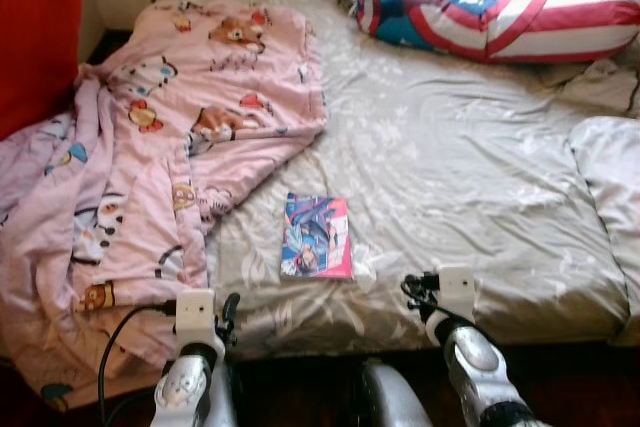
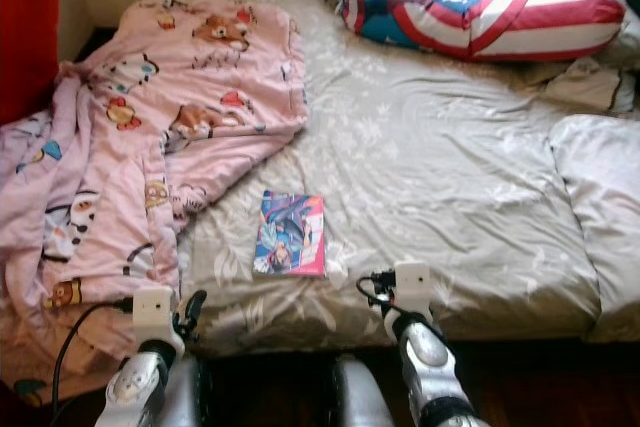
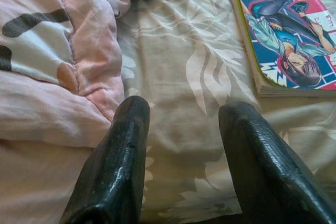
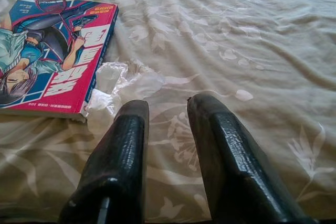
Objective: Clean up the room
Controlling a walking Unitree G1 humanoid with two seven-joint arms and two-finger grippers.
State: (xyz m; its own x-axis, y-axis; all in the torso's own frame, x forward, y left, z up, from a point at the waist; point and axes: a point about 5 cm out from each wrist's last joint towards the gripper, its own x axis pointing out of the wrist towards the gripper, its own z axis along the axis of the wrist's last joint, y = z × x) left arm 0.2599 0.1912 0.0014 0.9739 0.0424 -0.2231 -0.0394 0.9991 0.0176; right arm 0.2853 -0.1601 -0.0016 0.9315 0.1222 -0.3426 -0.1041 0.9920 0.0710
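- A wide bed [image 1: 470, 177] with a grey, leaf-patterned sheet stretches out ahead of the robot, which stands at its near edge.
- A comic book [image 1: 317, 237] with a bright blue and pink cover lies flat on the sheet near that edge, between the 2 arms and a little farther up the bed.
- A crumpled bit of clear plastic wrap [image 4: 122, 83] sits touching the book's near corner on the right gripper's side.
- The left gripper [image 3: 184, 124] hovers low over the sheet, its 2 black fingers spread apart with nothing between them; the book is off to its right.
- The right gripper [image 4: 167, 116] is also released, fingers parted over bare sheet, just short of the plastic wrap.
- A pink cartoon-print blanket [image 1: 150, 157] is heaped over the bed's left side and spills off the edge, close beside the left gripper.
- A long red, white and blue bolster pillow [image 1: 500, 17] lies across the far right end.
- A grey pillow [image 1: 610, 187] rests at the right edge.
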